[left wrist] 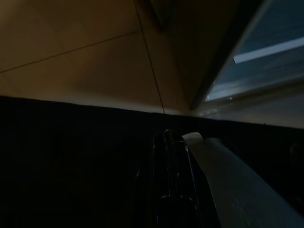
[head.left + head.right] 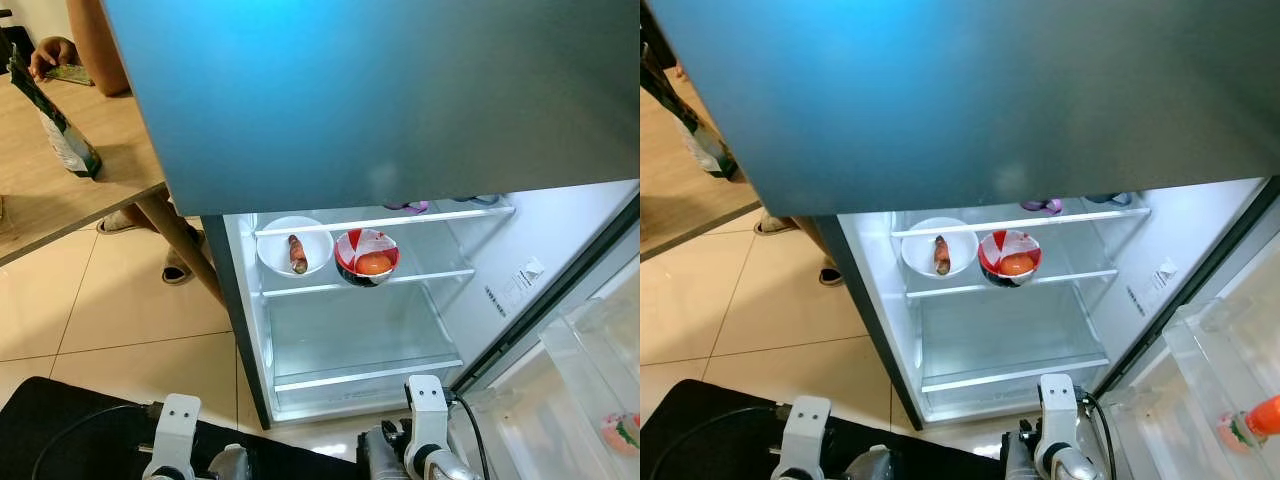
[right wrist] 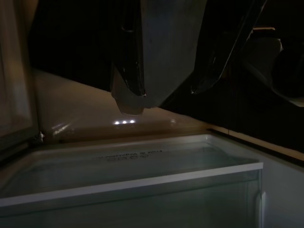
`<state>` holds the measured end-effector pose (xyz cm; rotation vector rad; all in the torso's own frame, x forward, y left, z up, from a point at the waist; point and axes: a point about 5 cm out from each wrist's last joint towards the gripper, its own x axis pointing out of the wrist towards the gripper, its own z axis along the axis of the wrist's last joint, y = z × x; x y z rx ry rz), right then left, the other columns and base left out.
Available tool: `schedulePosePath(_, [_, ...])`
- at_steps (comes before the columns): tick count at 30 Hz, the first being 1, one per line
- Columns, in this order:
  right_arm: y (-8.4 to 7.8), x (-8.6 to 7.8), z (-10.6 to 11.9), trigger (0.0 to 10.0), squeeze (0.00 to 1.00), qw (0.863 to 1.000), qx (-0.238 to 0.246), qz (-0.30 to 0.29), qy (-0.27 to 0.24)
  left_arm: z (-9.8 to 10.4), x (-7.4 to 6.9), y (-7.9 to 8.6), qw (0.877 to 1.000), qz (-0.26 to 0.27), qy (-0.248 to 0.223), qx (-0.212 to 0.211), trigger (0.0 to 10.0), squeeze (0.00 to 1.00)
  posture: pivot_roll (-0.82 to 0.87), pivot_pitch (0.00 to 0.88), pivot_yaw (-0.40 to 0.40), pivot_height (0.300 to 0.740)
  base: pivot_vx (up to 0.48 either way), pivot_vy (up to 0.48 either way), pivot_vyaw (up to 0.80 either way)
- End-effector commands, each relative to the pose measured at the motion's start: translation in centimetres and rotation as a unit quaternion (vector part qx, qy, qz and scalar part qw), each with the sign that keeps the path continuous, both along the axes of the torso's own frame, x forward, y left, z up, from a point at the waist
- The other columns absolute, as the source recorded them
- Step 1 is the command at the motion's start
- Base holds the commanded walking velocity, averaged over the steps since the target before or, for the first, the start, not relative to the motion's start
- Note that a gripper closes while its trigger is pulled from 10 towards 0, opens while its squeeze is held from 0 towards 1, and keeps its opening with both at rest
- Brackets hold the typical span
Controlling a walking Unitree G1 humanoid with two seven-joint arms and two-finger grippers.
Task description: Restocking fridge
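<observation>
Standing in front of the open fridge (image 2: 350, 340), the robot looks down into it. Both arms hang low by its body, under the fridge's bottom shelf. The left gripper (image 1: 173, 180) shows as a dark shape over the floor, and I cannot tell if its fingers are open or closed. The right gripper (image 3: 161, 71) hangs outside the fridge, in front of and below its lowest glass shelf (image 3: 133, 183); its fingers look a little apart, with nothing between them.

On the fridge's middle shelf sit a white bowl (image 2: 294, 247) with a brown piece of food in it and, just beside it, a red bowl (image 2: 366, 256) with something orange under wrap. The fridge door (image 2: 1200, 400) swings out on the robot's right, with an orange-topped thing (image 2: 1250, 420) in its rack.

I think nothing new has gone in yet. The big fridge top hangs right over the shelves, so an arm reaching up could bump it. A reach could also knock a bowl off the middle shelf. A person's feet (image 2: 150, 240) are near the fridge's left side, so a turn that way could hit them.
</observation>
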<state>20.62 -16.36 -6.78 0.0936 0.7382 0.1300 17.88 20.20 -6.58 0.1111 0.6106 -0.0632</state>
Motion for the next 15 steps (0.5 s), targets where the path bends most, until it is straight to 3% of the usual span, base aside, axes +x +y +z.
schedulePosePath(1, [0.14,-0.92,-0.50,10.0,0.00,1.000,0.003,0.009,0.013,-0.20,-0.34,-0.27,1.000,0.007,0.002,-0.008,10.0,0.00,-0.10,0.107,-0.005,0.661,0.000,0.000,0.00])
schedulePosePath(4, [-0.06,-0.61,-0.15,10.0,0.00,1.000,0.030,-0.006,-0.007,-0.36,-0.49,-0.88,1.000,-0.021,0.008,-0.002,10.0,0.00,-0.09,0.096,-0.021,0.661,0.000,0.000,0.00])
schedulePosePath(9, [-0.29,-0.99,-0.54,10.0,0.00,1.000,-0.008,-0.008,0.014,-0.46,-0.44,-0.29,1.000,0.013,0.016,-0.008,10.0,0.00,-0.11,0.102,0.010,0.681,0.000,0.000,0.00])
schedulePosePath(15, [-0.44,-0.73,-0.32,10.0,0.00,1.000,0.007,-0.020,0.003,-0.48,-0.42,-0.70,1.000,-0.017,0.018,-0.004,10.0,0.00,-0.11,0.091,-0.006,0.681,0.000,0.000,0.00])
